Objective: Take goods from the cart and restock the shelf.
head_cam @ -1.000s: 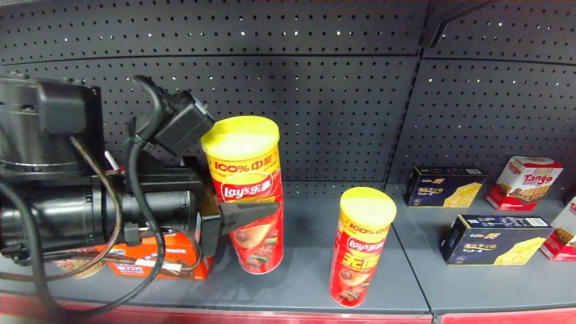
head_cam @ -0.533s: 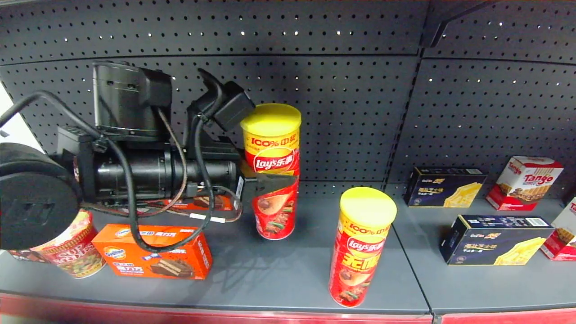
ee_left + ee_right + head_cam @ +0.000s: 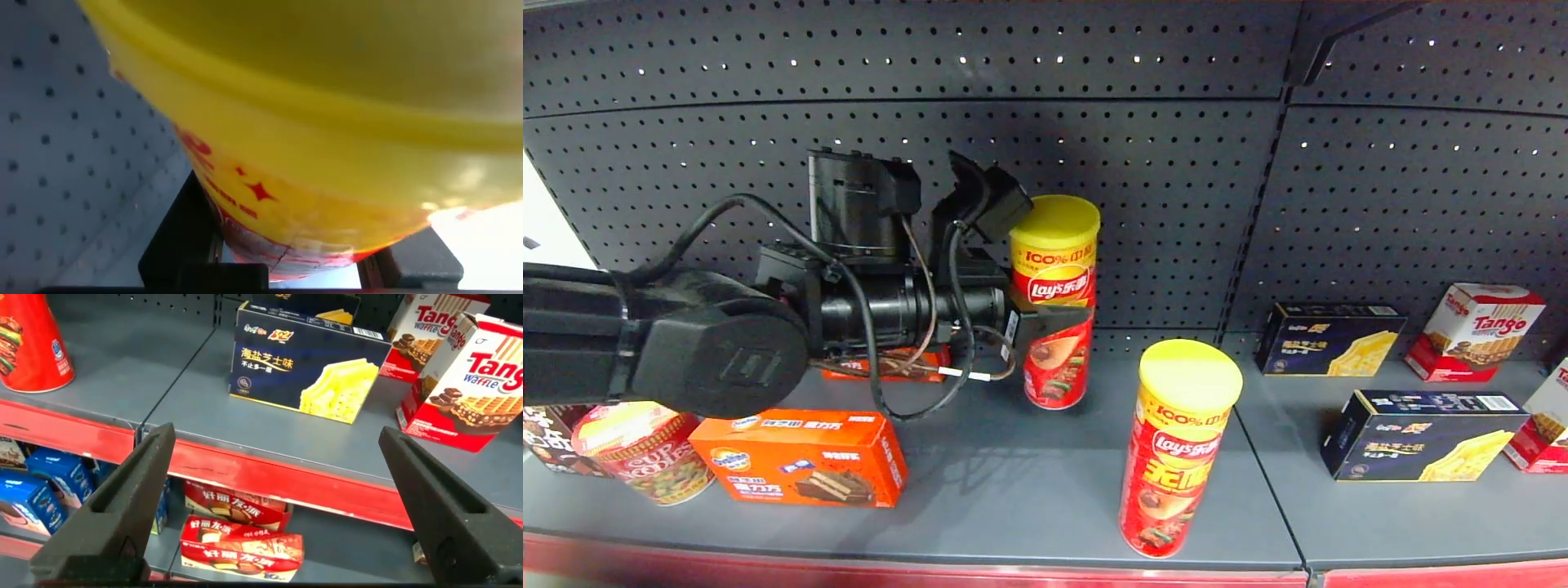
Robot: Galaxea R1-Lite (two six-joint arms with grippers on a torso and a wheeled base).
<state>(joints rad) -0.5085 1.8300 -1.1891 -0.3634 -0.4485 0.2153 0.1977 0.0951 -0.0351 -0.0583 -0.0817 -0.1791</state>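
While the left gripper (image 3: 1052, 320) is clamped around the middle of the crisp canister (image 3: 1058, 278), held near the back of the shelf (image 3: 1013, 490), the canister should be lowered upright and seated flat before release.

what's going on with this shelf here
The robot is restocking. Its left gripper holds a yellow-lidded chip can at the back of the grey shelf, by the pegboard, behind a matching can standing near the front edge. The right gripper hangs open in front of the shelf, holding nothing.
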